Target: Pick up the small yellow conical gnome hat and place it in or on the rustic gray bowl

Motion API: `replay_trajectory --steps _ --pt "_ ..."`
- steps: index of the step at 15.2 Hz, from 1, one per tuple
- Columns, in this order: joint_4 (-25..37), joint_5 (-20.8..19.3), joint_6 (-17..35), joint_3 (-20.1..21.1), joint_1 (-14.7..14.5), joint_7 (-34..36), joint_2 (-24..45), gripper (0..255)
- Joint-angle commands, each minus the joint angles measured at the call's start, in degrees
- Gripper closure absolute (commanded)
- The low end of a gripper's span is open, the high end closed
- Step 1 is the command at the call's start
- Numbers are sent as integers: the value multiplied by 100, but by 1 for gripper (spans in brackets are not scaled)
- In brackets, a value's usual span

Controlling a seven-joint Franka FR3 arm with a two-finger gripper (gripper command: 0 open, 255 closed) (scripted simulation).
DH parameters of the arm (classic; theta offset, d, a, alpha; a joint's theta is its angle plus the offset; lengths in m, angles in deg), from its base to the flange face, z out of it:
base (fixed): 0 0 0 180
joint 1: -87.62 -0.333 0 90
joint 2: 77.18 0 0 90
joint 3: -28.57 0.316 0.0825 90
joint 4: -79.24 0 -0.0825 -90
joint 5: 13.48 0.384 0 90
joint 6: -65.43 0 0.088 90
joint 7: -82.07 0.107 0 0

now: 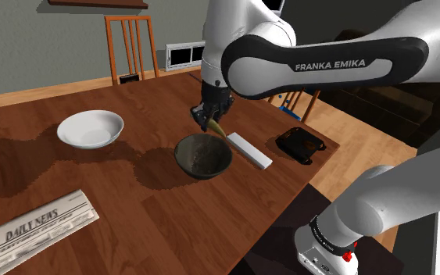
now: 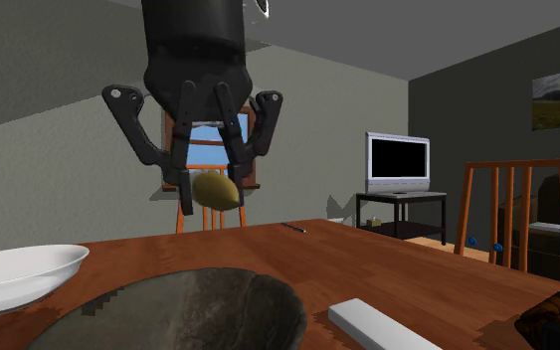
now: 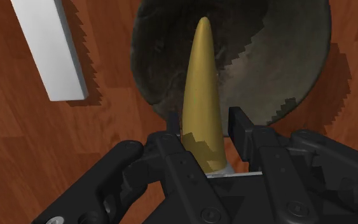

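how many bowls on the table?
2. White bowl at the shoulder view's left; dark gray bowl mid-table, below the claw gripping the yellow cone hat. The arm hides some table.

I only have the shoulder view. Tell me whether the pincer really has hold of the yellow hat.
Observer: It does. In the wrist view the pincer clasps the yellow hat near its wide end, and the tip points out over the inside of the dark gray bowl.
Operator: Now report whether the hat is clear of the bowl.
Observer: It is clear. In the second exterior view the hat hangs above the bowl's rim and does not touch it.
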Motion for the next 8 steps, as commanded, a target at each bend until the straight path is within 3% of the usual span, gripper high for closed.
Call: replay_trajectory --steps 1,8 --pt "-100 127 -84 115 -132 179 -193 255" --pt "-508 145 359 245 -176 327 -148 255"
